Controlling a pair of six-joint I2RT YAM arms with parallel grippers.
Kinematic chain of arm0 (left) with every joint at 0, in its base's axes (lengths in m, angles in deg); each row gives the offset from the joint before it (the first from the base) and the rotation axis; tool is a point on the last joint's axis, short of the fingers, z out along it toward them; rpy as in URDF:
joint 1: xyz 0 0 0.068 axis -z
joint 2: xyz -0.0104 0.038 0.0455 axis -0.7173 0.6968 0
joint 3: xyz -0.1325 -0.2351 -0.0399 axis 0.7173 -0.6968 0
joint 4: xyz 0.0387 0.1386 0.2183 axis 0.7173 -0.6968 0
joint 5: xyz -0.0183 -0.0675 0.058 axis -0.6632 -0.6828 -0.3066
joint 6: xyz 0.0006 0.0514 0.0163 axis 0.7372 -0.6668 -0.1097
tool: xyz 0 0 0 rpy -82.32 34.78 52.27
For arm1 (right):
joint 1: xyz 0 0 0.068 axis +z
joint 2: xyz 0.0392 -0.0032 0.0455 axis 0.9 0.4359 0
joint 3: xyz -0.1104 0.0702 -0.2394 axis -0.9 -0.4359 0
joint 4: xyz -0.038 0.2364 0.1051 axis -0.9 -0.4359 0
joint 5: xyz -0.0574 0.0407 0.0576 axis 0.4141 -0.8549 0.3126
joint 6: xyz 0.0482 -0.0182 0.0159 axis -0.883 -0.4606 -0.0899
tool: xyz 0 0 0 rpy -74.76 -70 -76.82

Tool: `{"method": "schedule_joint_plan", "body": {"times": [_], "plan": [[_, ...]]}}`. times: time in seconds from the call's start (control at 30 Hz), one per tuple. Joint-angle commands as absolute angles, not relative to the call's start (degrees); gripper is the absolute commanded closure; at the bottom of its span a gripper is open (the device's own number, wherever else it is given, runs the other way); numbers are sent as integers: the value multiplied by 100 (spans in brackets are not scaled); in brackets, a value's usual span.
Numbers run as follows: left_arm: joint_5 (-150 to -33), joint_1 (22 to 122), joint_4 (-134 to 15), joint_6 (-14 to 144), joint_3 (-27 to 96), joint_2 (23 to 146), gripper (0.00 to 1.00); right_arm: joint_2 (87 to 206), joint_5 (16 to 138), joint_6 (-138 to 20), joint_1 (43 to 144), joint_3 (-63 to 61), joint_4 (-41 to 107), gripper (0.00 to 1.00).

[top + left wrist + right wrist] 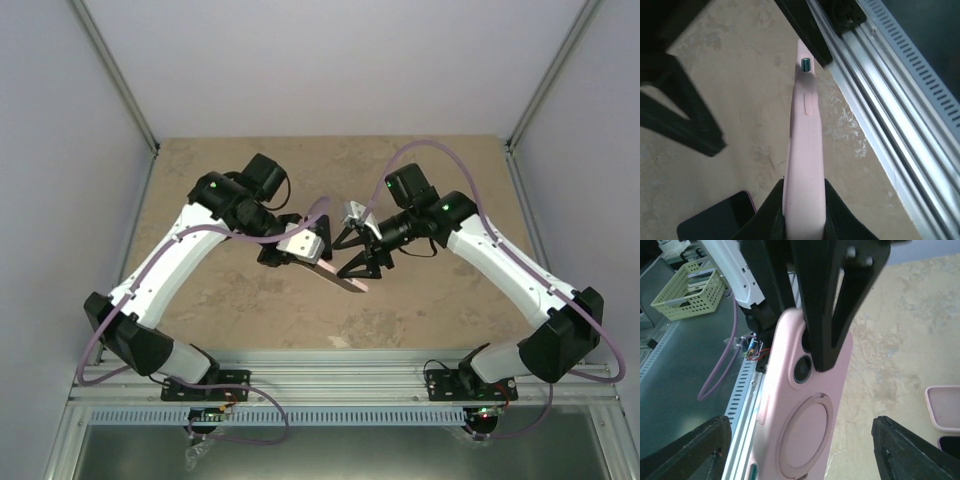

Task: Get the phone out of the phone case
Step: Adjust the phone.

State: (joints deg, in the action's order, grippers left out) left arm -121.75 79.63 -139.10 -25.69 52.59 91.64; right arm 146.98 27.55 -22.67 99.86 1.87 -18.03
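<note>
The pink phone case point(342, 277) hangs tilted above the table, pinched at one end by my left gripper point(318, 252), which is shut on it. In the left wrist view its narrow side point(804, 150) with a teal button runs away from the fingers point(840, 220). In the right wrist view the case's back point(805, 420) shows a round ring and a dark lens in the camera cutout, so the phone seems to sit inside. My right gripper point(801, 432) is wide open, one finger on each side of the case, not touching it; it also shows in the top view point(362, 262).
A dark slab with a pink rim point(720, 217) lies on the table below the left gripper. A pink rounded object point(944, 407) lies at the right edge of the right wrist view. The aluminium rail point(900, 115) runs along the near table edge. A green basket point(687, 290) stands off the table.
</note>
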Motion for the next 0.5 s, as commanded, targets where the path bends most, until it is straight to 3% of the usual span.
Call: {"method": "schedule_joint_plan", "body": {"times": [0.0,0.47], "plan": [[-12803,7961,-14103,-1631,5712,9311,100,14595,2928,-2840,9986,-292,-1454,25],[-12663,7960,-14111,-613,6186,10009,100,14556,3196,-3477,10002,-572,-1081,51]]}}
